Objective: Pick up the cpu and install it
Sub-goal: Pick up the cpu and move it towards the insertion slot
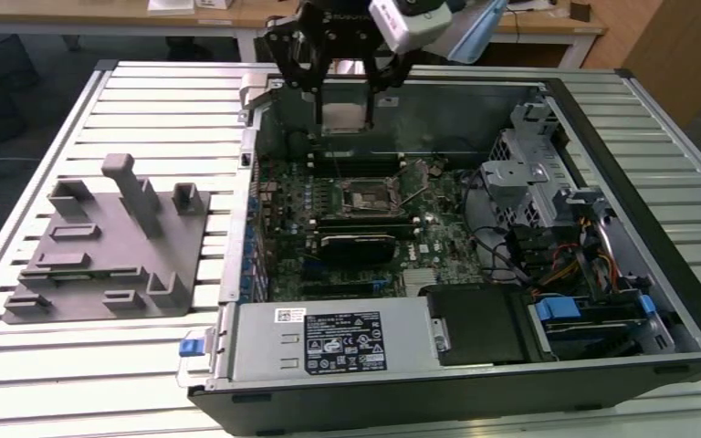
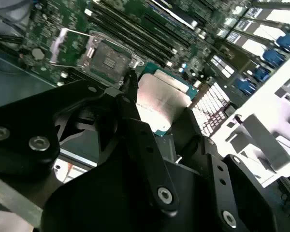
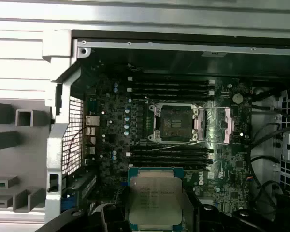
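Silver cpu point(image 3: 155, 199), green motherboard point(image 1: 430, 233)

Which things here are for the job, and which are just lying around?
For the job: the cpu; the gripper, jaws shut on the cpu; the open socket.
Just lying about: the grey fixture plate, the power supply, the cables.

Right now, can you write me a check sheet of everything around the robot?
Surface: slatted metal table, with an open computer case on it.
Job's things: cpu held up above the board; socket open, with no chip in it.
Clutter: grey plate with posts, beside the case on the exterior view's left.
Grippers: hand shut on the cpu's edges.
Cables: coloured wires inside the case, towards the exterior view's right.
Surroundings: wooden desk behind the table.
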Controlling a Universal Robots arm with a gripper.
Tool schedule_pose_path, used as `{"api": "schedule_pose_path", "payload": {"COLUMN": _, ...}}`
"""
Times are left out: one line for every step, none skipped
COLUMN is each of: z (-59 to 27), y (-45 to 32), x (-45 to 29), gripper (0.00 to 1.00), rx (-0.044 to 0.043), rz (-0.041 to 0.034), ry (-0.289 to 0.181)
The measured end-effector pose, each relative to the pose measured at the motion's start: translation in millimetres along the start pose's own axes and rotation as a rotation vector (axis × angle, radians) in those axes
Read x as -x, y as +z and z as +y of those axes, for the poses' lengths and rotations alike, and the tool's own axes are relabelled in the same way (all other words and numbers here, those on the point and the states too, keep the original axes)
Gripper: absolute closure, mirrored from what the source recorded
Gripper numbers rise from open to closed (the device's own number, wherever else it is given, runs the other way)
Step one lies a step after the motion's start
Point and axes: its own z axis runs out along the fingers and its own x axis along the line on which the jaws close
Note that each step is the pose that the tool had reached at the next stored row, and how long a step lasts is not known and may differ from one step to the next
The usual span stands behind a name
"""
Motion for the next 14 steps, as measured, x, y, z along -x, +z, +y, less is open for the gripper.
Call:
{"api": "schedule_pose_path", "payload": {"z": 0.0, "y": 0.1, "x": 4.5, "gripper": 0.47, "rx": 0.0, "rz": 0.0001, "ry": 0.0}}
{"api": "schedule_pose_path", "payload": {"z": 0.0, "y": 0.1, "x": 7.3, "gripper": 0.47, "rx": -0.0003, "rz": 0.0001, "ry": 0.0}}
{"api": "schedule_pose_path", "payload": {"z": -0.1, "y": 0.1, "x": 6.8, "gripper": 0.47, "rx": 0.0001, "rz": 0.0, "ry": 0.0}}
{"api": "schedule_pose_path", "payload": {"z": -0.1, "y": 0.1, "x": 5.6, "gripper": 0.47, "rx": 0.0001, "rz": 0.0, "ry": 0.0}}
{"api": "schedule_pose_path", "payload": {"z": 0.0, "y": 0.1, "x": 3.9, "gripper": 0.47, "rx": 0.0, "rz": -0.0001, "ry": 0.0}}
{"api": "schedule_pose_path", "payload": {"z": 0.1, "y": 0.2, "x": 3.0, "gripper": 0.47, "rx": 0.0001, "rz": 0.0, "ry": 0.0}}
{"api": "schedule_pose_path", "payload": {"z": 0.1, "y": 0.2, "x": 2.9, "gripper": 0.47, "rx": 0.0001, "rz": 0.0, "ry": 0.0}}
{"api": "schedule_pose_path", "payload": {"z": 0.1, "y": 0.1, "x": 3.0, "gripper": 0.47, "rx": 0.0, "rz": 0.0, "ry": 0.0}}
{"api": "schedule_pose_path", "payload": {"z": 0.1, "y": 0.1, "x": 2.9, "gripper": 0.47, "rx": 0.0, "rz": 0.0, "ry": 0.0}}
{"api": "schedule_pose_path", "payload": {"z": 0.1, "y": 0.1, "x": 2.9, "gripper": 0.47, "rx": 0.0, "rz": 0.0001, "ry": 0.0}}
{"api": "schedule_pose_path", "payload": {"z": 0.1, "y": 0.1, "x": 2.9, "gripper": 0.47, "rx": 0.0, "rz": 0.0001, "ry": 0.0}}
{"api": "schedule_pose_path", "payload": {"z": 0.1, "y": 0.1, "x": 2.9, "gripper": 0.47, "rx": -0.0001, "rz": 0.0, "ry": 0.0}}
{"api": "schedule_pose_path", "payload": {"z": 0.4, "y": 0.1, "x": 3.8, "gripper": 0.47, "rx": -0.0001, "rz": 0.0001, "ry": 0.0}}
{"api": "schedule_pose_path", "payload": {"z": 1.0, "y": 0.1, "x": 6.3, "gripper": 0.47, "rx": 0.0, "rz": 0.0001, "ry": 0.0}}
